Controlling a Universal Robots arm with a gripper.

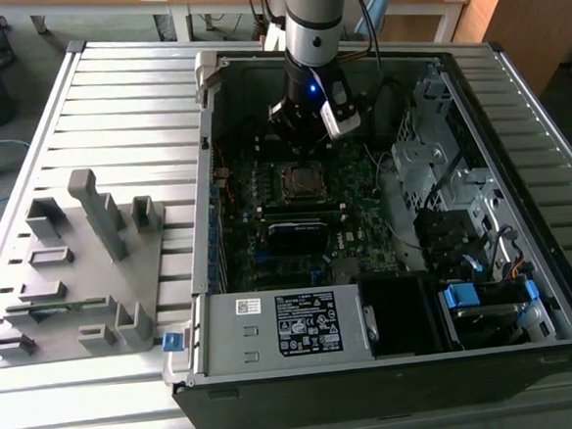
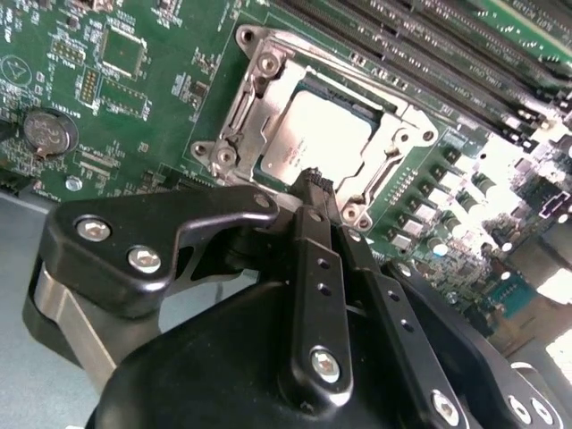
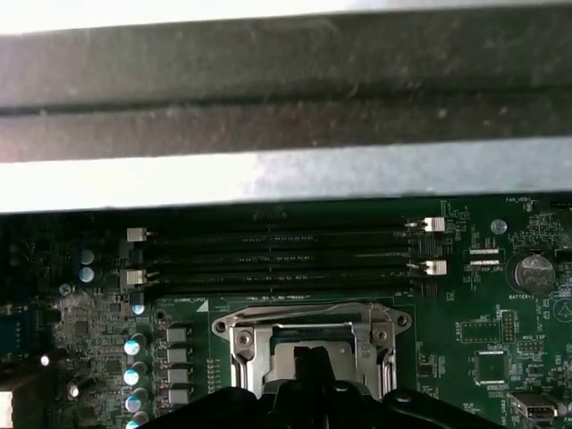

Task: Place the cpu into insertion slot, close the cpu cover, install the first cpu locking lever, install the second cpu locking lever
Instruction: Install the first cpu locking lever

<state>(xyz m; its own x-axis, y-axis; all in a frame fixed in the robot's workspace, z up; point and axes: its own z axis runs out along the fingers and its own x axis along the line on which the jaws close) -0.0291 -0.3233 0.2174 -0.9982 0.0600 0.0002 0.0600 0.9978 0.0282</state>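
Second wrist view puts the cpu [image 2: 315, 136], a flat square with a dull silver-grey top, seated in its socket on the green motherboard [image 2: 134, 107], framed by the cpu cover [image 2: 259, 100], a thin bright metal plate lying flat around the chip with its square window over it. Just above that socket hangs the gripper [image 2: 315, 183], matte black with bolted link arms, its two narrow fingers pressed together at their tips and grasping nothing. A round coin battery [image 2: 45, 132] sits on the board well apart from the socket. Beyond the socket run long dark memory slots [image 3: 277, 259] with pale end clips. From the exterior view, the arm reaches down into the far part of an open computer case [image 1: 527, 286] of grey sheet metal, which rests on a ribbed metal table [image 1: 121, 98]; a grey plastic fixture [image 1: 84, 278] of blocky uprights stands at the exterior view's left.
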